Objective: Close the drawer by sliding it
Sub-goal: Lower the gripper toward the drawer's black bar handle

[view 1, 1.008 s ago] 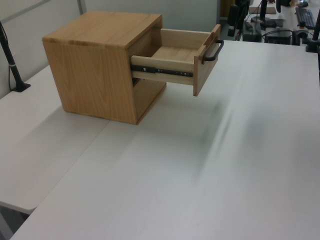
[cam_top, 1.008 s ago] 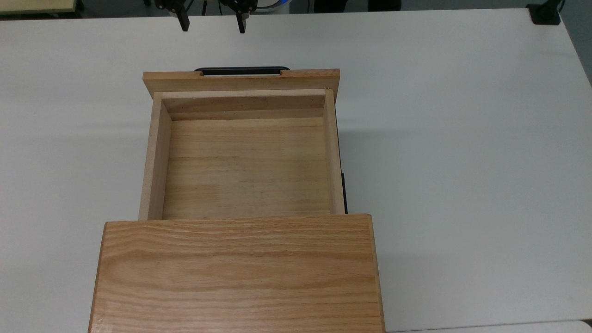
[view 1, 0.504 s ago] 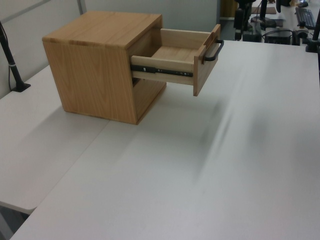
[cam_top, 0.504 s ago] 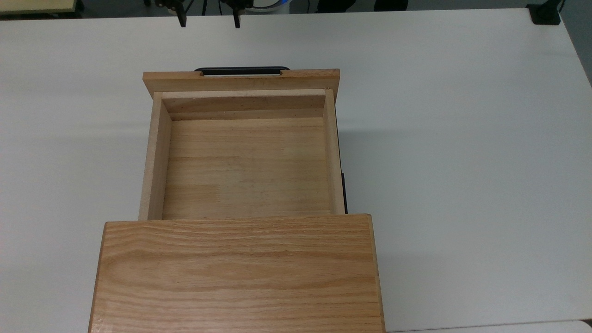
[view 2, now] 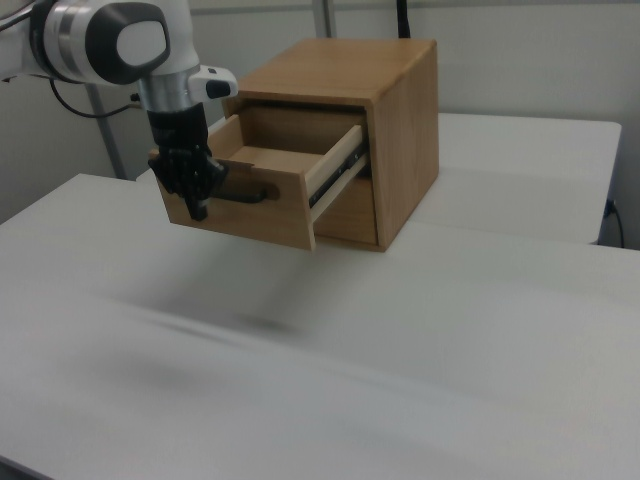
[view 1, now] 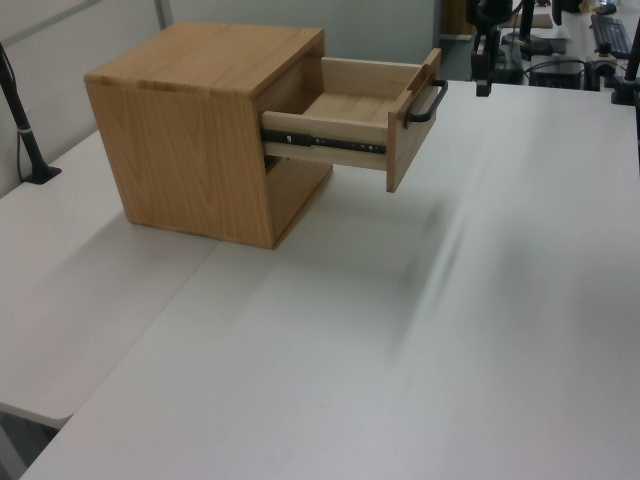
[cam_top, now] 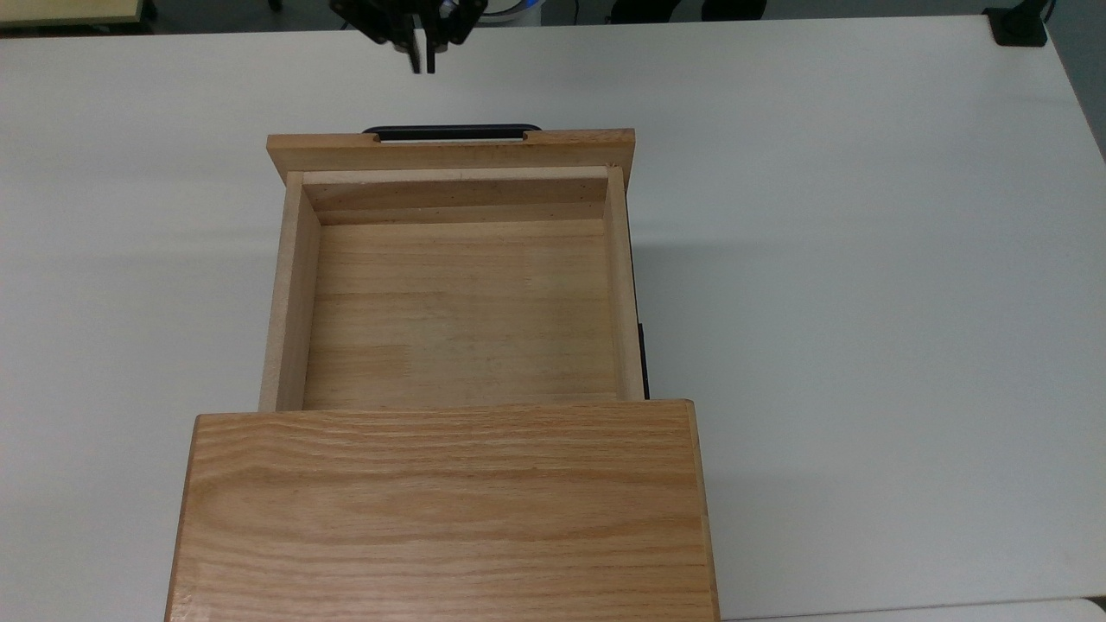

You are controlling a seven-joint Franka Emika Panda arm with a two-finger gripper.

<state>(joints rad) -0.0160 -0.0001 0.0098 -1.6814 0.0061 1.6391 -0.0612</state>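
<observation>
Presently, item one: the gripper [cam_top: 423,60], a black two-finger claw on the white Panda arm [view 2: 110,40]. Its fingers were drawn together, nearly touching, with nothing between them. It hung out in front of the drawer, apart from the woodwork.

Item two: the drawer [cam_top: 454,294], light wood with pale side walls, empty, standing well out of its housing. It lay below the claw in the top view, its front panel [cam_top: 449,151] being the nearest part. In the right view the claw stood before the panel's left half.

Item three: the handle [cam_top: 452,132], a thin black bar on the outer face of the panel, just short of the claw and slightly to the top view's right of it.

Item four: the cabinet [cam_top: 445,510], an oak-grained box with a flat top, beyond the drawer on the far side from the claw. A black slide rail [view 1: 325,142] joined the two.

Item five: the white table [cam_top: 864,259], beneath everything.

Handling note, as a judgement: the step in hand looked like the approach before the push. Fingers kept together would serve as a blunt pusher. Contact near the middle of the panel, and travel straight along the rails, should keep the drawer from skewing. A slow, steady push seemed wise, since the cabinet might slide on the smooth top.
</observation>
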